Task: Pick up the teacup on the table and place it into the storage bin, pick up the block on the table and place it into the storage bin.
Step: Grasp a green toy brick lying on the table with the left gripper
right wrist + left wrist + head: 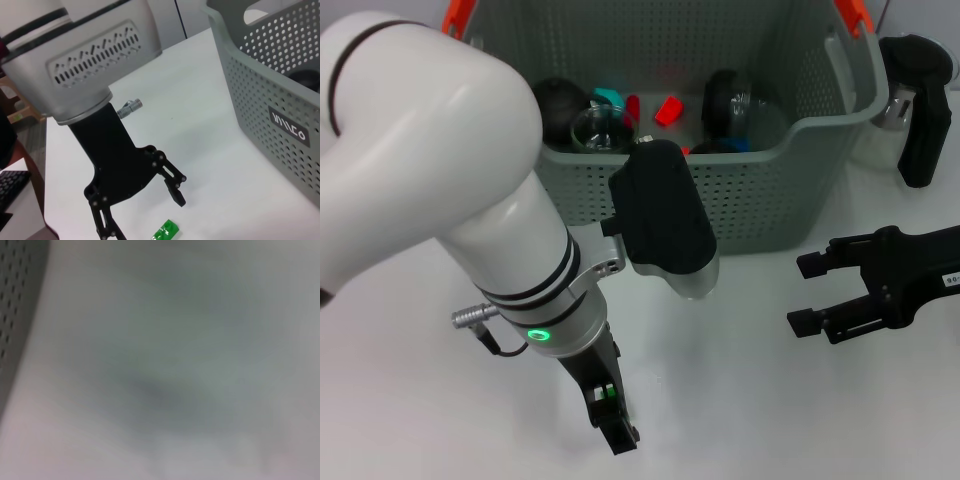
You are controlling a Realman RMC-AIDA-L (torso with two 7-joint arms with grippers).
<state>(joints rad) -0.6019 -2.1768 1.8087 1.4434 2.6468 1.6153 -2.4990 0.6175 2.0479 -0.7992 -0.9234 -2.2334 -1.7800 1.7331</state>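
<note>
The green block lies on the white table, small and bright. My left gripper hangs open just above it, with the block under the gap between its black fingers. In the head view the left gripper points down near the front edge, and a bit of the block shows by it. The storage bin stands behind. Inside it lies a clear glass cup, which looks like the teacup. My right gripper hovers open at the right, holding nothing.
The bin also holds black balls, red pieces and a teal piece. A black-handled object stands right of the bin. The bin's labelled wall is close to the right wrist. The left wrist view shows only a blur and the bin wall.
</note>
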